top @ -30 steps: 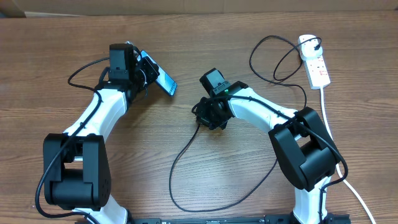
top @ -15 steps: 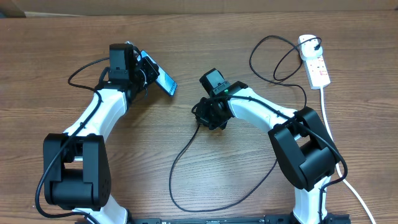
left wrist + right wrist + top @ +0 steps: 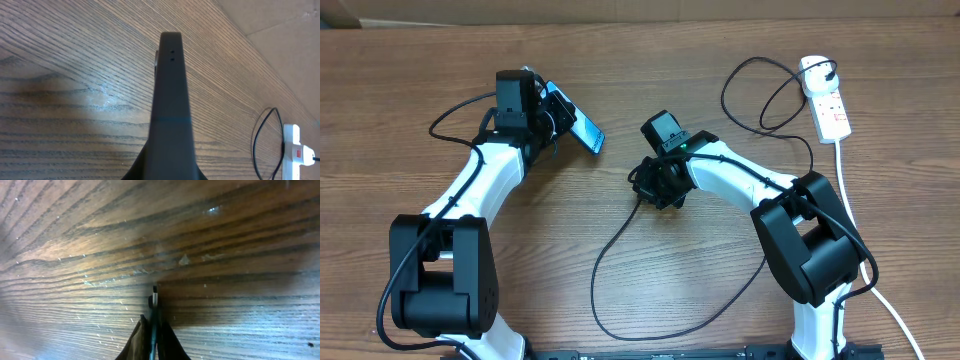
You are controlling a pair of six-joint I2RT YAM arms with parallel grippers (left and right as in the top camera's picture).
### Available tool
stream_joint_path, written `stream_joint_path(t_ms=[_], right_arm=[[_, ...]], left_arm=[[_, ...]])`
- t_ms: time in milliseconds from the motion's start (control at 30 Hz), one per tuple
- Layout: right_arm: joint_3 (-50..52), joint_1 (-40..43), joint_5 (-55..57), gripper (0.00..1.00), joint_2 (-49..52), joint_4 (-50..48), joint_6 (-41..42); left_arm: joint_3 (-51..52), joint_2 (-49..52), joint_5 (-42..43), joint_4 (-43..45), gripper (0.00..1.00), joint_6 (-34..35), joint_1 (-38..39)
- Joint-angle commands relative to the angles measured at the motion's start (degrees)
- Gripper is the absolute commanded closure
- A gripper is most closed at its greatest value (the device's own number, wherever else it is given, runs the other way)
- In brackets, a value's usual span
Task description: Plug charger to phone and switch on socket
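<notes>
With my left gripper clamped on the phone at 10 o'clock and my right gripper pinching the charger by its tip mid-worktop, socket away at 2 o'clock, I should raise the tip and square it to the phone's free end before pushing.

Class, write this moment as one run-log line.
left gripper: shut on phone | right gripper: shut on charger | plugged: no | socket: untouched

Robot lab/test bench, prob.
Left arm + right arm at wood-grain desk, white power strip.
</notes>
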State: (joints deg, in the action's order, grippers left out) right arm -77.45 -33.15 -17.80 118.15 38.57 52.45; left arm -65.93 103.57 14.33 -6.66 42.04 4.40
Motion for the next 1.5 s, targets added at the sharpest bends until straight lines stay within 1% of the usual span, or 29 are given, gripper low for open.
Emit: stream_joint_path(t_ms=[0,67,133,167,233,333,433,500,600,667,767,900,1000,1167,1267,1467], right_arm=[[-0.22,0.15,-0.37,0.96,0.52,0.76,-0.39],[-0.35,0.72,-0.33,0.96,-0.33,1.4,-0.46],[-0.39,1.14,-0.66,0.96,-1.36,1.57,-1.62],[-0.66,1.57,-1.92,0.96,-2.82,1.6,-4.04],[-1.14,1.95,-3.43,0.96,-4.28,1.55,-7.23],[-1.99,2.56,-5.77,0.96,-7.04,1.07,-14.29],[-2.14,3.43,-9.09,0.96,-9.79,-0.46,-20.63],[-2.14,4.72,-16.41,0.96,-12.13,-2.36,-27.76],[-2.14,6.34,-28.26,0.96,-13.75,-4.33,-35.04],[-2.14,7.28,-35.93,0.96,-14.05,-6.03,-37.97],[-2.12,8.15,-44.78,0.96,-14.05,-9.09,-39.47],[-2.12,8.02,-50.49,0.96,-14.05,-12.66,-39.5],[-2.12,7.98,-54.01,0.96,-14.05,-14.64,-39.5],[-2.12,7.98,-59.1,0.96,-14.05,-16.9,-39.45],[-2.12,7.98,-59.08,0.96,-14.05,-17.0,-39.45],[-2.12,7.98,-59.49,0.96,-14.05,-17.05,-39.43]], left_arm=[[-0.22,0.11,1.66,0.74,0.96,0.85,0.44],[-0.22,0.11,4.72,2.32,0.96,0.92,0.42],[-0.22,0.09,7.5,4.26,0.96,2.45,0.35],[-0.22,0.09,11.37,7.28,0.96,5.46,-0.04],[-0.22,0.09,15.45,10.58,0.96,8.15,-0.76],[-0.22,0.09,23.19,16.79,0.96,11.23,-2.32],[-0.22,0.09,31.58,23.3,0.96,12.81,-4.2],[-0.22,0.09,38.4,27.45,0.96,14.86,-6.27],[-0.22,0.09,43.98,29.46,0.96,17.79,-8.57],[-0.22,0.09,46.82,30.29,0.96,19.28,-9.77],[-0.22,0.09,51.23,33.31,0.96,22.86,-11.28],[-0.22,0.09,57.27,41.94,0.96,28.65,-12.0],[-0.22,0.09,59.28,45.48,0.96,31.23,-11.98],[-0.22,0.09,60.96,45.99,0.96,32.98,-12.0],[-0.22,0.09,63.21,45.97,0.96,34.27,-12.0],[-0.22,0.09,68.11,45.99,0.96,34.25,-12.0]])
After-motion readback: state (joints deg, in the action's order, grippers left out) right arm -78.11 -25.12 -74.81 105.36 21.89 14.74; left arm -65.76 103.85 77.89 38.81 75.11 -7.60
